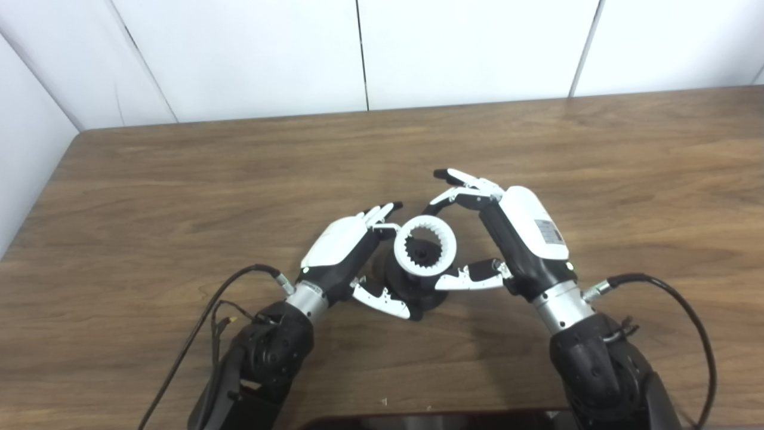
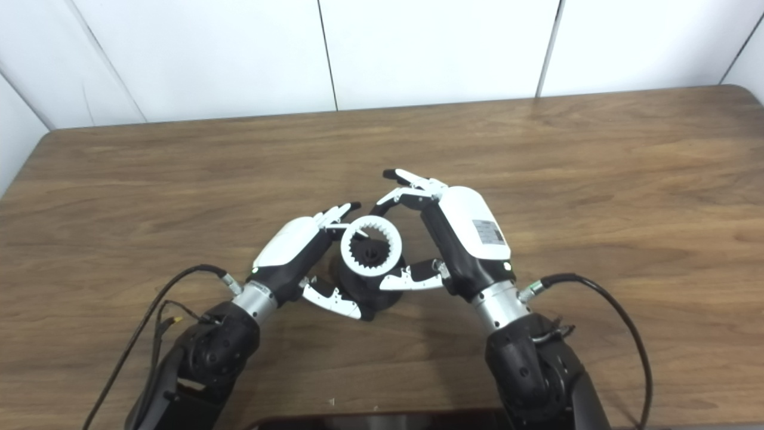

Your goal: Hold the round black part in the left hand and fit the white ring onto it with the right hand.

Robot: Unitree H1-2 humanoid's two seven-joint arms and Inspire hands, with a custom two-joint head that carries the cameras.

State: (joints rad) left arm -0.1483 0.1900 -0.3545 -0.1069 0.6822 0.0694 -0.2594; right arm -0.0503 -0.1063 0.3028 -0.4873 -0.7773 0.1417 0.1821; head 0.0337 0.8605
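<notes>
The round black part (image 1: 406, 286) stands on the wooden table (image 1: 179, 197) near the middle front, with a small toothed hub showing in its centre. My left hand (image 1: 340, 251) is shut on it, fingers behind its left side and thumb across its front. The white ring (image 1: 425, 245), toothed on the inside, is held slightly tilted above the black part, not yet on it. My right hand (image 1: 507, 239) holds the ring from the right: its thumb lies under the ring's near rim and one curled finger reaches the far rim. Its other fingers stick out past the ring.
Both forearms (image 2: 525, 358) come in from the bottom edge with black cables (image 2: 621, 334) looping beside them. A dark flat edge (image 1: 430, 421) shows at the bottom centre. White wall panels (image 1: 465, 48) stand behind the table's far edge.
</notes>
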